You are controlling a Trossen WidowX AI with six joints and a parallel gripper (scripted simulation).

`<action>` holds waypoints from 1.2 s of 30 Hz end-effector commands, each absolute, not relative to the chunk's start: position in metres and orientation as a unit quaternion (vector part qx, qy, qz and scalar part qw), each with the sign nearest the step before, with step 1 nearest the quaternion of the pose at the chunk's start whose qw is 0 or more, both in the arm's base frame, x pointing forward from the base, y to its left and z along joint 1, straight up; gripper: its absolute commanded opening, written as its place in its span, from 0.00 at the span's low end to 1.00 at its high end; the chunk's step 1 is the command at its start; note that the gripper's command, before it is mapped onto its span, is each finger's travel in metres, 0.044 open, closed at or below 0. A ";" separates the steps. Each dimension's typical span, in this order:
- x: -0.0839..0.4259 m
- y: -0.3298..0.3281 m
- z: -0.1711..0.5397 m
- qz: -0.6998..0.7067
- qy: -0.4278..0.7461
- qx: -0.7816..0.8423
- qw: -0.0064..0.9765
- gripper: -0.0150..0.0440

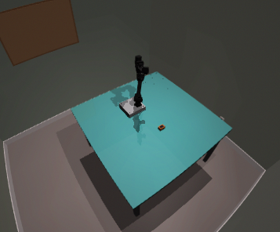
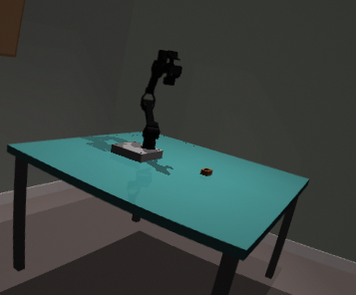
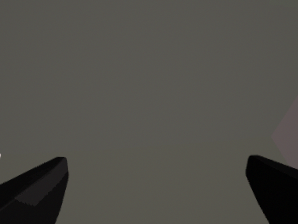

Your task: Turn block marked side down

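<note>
A small orange block [image 1: 161, 127] [image 2: 206, 171] rests flat on the teal table [image 1: 142, 172] [image 2: 240, 209]. A dark patch shows on its upper face in the top view; its underside is hidden. My gripper [image 3: 160, 166] is open, with its two dark fingertips wide apart and nothing between them in the wrist view. In the top and exterior views the arm stands raised, and the gripper is high above the table, well away from the block. The block is not in the wrist view.
The arm stands at a pale, low base box [image 1: 129, 106] [image 2: 140, 151] toward the back of the table. Dark specks lie on the table behind the arm. Table edges are in view around it, and a brown board [image 1: 36, 31] hangs on the wall.
</note>
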State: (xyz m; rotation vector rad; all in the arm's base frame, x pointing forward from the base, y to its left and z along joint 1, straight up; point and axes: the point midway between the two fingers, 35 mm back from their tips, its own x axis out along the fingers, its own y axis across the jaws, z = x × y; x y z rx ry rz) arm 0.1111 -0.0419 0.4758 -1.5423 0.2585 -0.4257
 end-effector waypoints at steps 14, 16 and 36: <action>0.260 -0.094 0.374 0.001 0.264 -0.439 0.859 1.00; 0.278 -0.091 0.358 0.021 0.290 -0.396 0.871 1.00; 0.381 0.022 0.121 0.052 0.651 -0.034 0.756 1.00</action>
